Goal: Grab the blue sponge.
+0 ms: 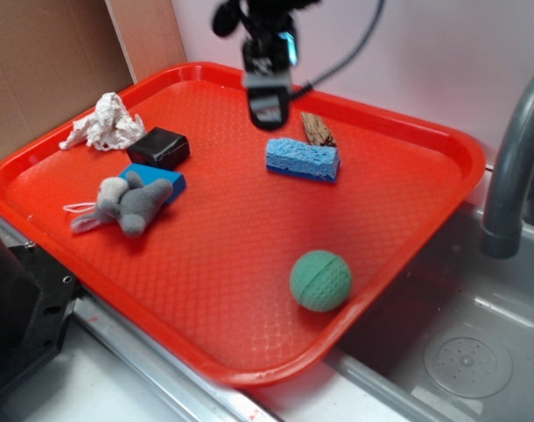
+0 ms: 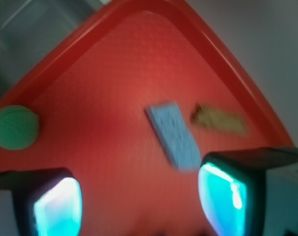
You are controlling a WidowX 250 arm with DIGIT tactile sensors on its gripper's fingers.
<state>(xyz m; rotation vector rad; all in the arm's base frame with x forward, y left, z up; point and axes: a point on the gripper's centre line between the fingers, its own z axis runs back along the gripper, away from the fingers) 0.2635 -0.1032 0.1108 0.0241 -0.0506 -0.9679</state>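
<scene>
The pincer point(image 1: 267, 112) hangs above the red tray point(image 1: 407, 220), its fingers point(image 2: 55, 206) spread wide with nothing between them and touching nothing. The blue sponge point(image 1: 303, 158) lies flat on the tray just below and ahead of it, apart from the fingers, beside a brown wood piece point(image 1: 318, 128). In the exterior view, the sponge's long axis runs roughly left to right across the tray.
</scene>
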